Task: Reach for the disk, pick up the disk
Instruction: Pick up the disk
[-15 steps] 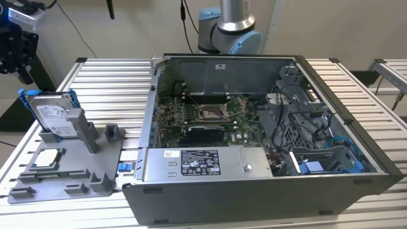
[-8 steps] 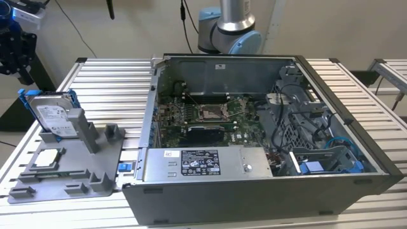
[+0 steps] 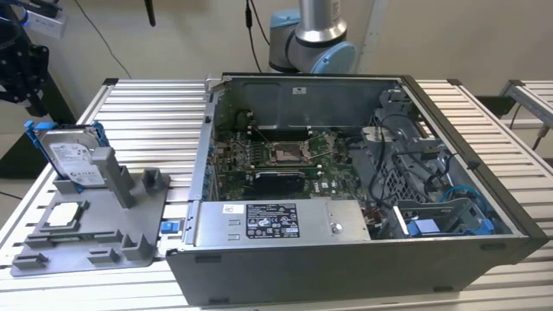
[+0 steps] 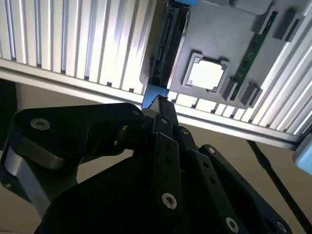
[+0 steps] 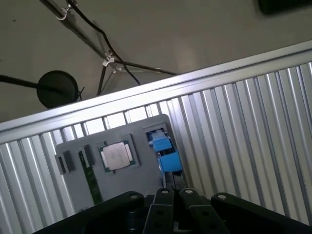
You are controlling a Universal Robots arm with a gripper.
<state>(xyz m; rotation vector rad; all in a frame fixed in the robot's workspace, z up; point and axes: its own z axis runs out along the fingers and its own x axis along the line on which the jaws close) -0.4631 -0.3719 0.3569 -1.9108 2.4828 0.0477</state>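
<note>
While my hand (image 4: 158, 103) is hanging near the edge of the bench (image 3: 147, 110), it is not touching the disk (image 3: 72, 155) and it is gripping nothing that I can see; how far it is open I cannot tell. The disk is standing upright on its edge in a slot of the gray holder (image 3: 90, 238), at the exterior view's left, with its white label showing and blue rails framing it. In both wrist views I am looking at the disk's narrow edge. A small square chip (image 3: 62, 215) is lying flat in the holder near the disk, and a green memory stick (image 4: 251, 48) is lying in the holder beyond the chip. An open computer case (image 3: 346, 272) is standing on the bench just beside the holder, toward the exterior view's right.
</note>
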